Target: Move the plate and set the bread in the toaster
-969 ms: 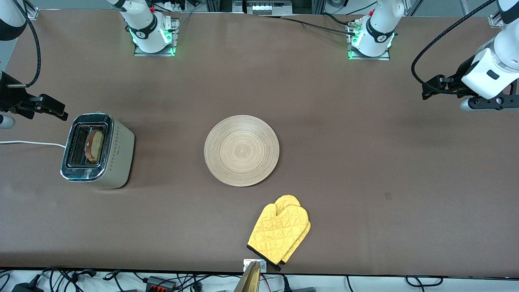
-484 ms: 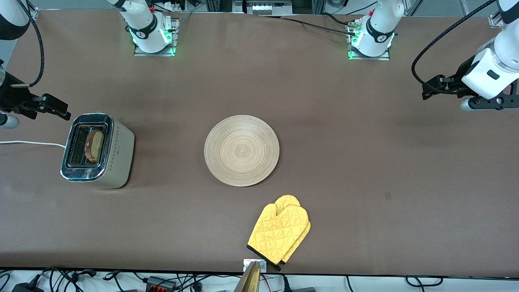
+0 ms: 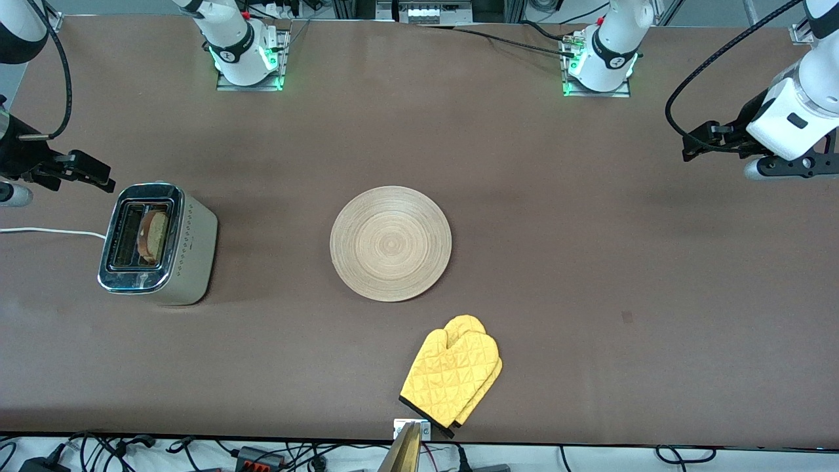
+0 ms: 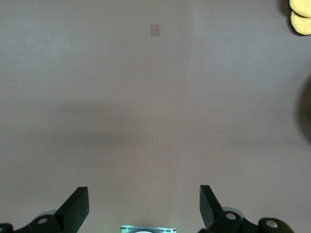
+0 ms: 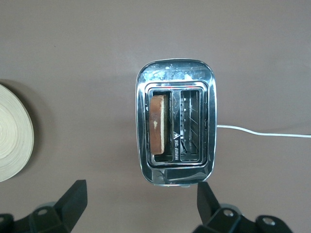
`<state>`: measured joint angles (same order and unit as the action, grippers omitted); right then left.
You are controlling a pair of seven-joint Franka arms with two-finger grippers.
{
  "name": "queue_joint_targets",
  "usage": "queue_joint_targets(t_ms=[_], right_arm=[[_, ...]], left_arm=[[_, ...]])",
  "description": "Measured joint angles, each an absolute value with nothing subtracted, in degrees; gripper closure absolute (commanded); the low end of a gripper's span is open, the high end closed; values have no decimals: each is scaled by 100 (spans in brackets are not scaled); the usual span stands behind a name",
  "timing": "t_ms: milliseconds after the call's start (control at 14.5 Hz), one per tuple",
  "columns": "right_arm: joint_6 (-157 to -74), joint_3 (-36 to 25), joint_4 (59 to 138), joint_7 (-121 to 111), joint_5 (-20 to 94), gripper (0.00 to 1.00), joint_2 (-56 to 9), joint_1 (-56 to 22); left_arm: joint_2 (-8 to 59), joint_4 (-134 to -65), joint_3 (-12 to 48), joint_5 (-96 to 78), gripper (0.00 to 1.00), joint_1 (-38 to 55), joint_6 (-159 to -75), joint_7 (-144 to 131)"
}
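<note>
Light was even and soft from overhead, all views sharp. The toaster [image 5: 175,122] top showed glare; faint shadows lay on the table [image 3: 590,262] at its 4 o'clock.

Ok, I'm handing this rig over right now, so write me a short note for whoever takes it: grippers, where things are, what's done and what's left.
Left gripper: open, empty, over bare table at the left arm's end; that arm waits.
Right gripper: open, empty, above the toaster at the right arm's end.
Bread: standing in one toaster slot, the slot toward the plate; the second slot is empty.
Plate: mid-table, nothing on it.
Yellow oven mitt: nearer the front camera than the plate, untouched.
Done: bread is in the toaster; the plate lies apart from it.
Left: nothing obvious; toaster lever state not visible.
</note>
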<state>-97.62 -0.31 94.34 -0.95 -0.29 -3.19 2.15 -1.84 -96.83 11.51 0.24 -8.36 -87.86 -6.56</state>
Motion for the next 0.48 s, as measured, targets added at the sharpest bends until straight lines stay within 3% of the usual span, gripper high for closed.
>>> queue_joint_targets(t_ms=[484], right_arm=[[-9717, -31, 9434, -95, -29, 0, -312, 215]], left_arm=[[-180, -9683, 1150, 24, 0, -836, -8786, -656]])
